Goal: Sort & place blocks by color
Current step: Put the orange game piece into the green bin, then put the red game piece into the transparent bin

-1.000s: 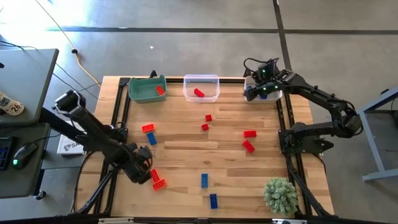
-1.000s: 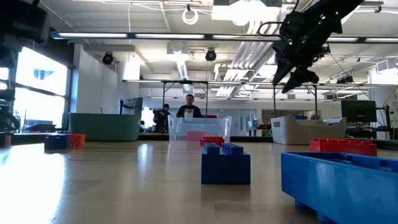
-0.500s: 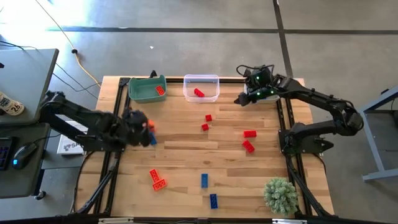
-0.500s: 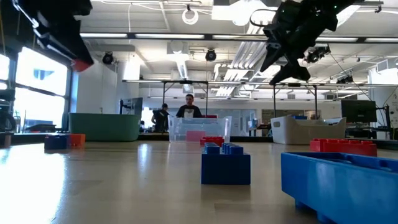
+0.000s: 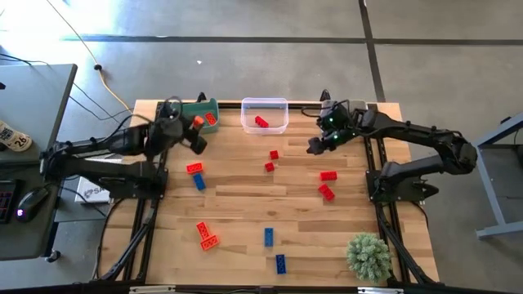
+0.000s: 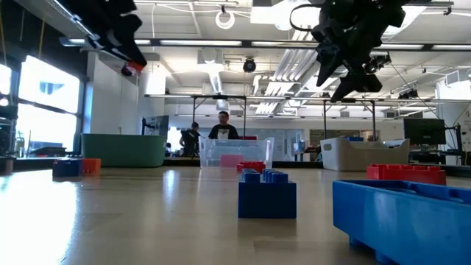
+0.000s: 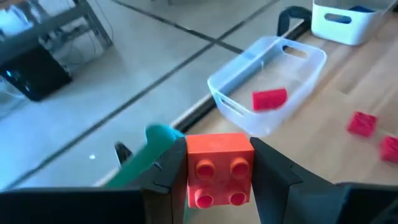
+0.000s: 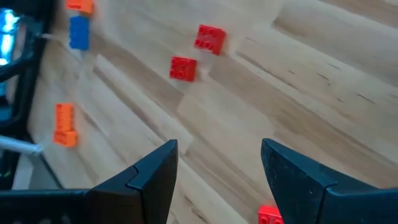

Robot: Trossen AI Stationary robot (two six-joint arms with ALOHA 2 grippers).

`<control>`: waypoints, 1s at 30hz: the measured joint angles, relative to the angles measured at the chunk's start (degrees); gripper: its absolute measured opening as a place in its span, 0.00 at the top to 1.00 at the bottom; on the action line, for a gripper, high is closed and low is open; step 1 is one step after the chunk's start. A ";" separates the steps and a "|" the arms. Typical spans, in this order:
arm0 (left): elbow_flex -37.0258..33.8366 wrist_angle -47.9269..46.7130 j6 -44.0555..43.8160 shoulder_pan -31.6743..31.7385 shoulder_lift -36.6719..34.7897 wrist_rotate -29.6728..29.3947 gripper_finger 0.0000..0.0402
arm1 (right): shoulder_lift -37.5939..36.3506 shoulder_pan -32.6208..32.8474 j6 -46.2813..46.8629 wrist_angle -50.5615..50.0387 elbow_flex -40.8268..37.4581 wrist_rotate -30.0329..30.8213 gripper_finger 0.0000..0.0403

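We carry an orange block (image 7: 219,169) clamped between the left gripper (image 5: 196,124)'s fingers, in the air just beside the green bin (image 5: 181,121). If we let go too soon, it may bounce off the rim onto the table (image 5: 245,204). The right gripper (image 5: 315,147) hangs open and empty off to the side of the two small red blocks (image 8: 184,68).

held block (image 7: 219,169) showing orange | clear bin (image 5: 265,115) showing one red block (image 5: 261,122) | green bin (image 5: 193,118) | table (image 5: 245,204) showing pale wood | loose blocks showing red, orange, blue
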 joint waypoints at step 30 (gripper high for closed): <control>0.00 10.04 10.02 35.56 31.72 20.49 0.57 | 0.04 15.23 10.66 -9.53 0.00 3.39 0.45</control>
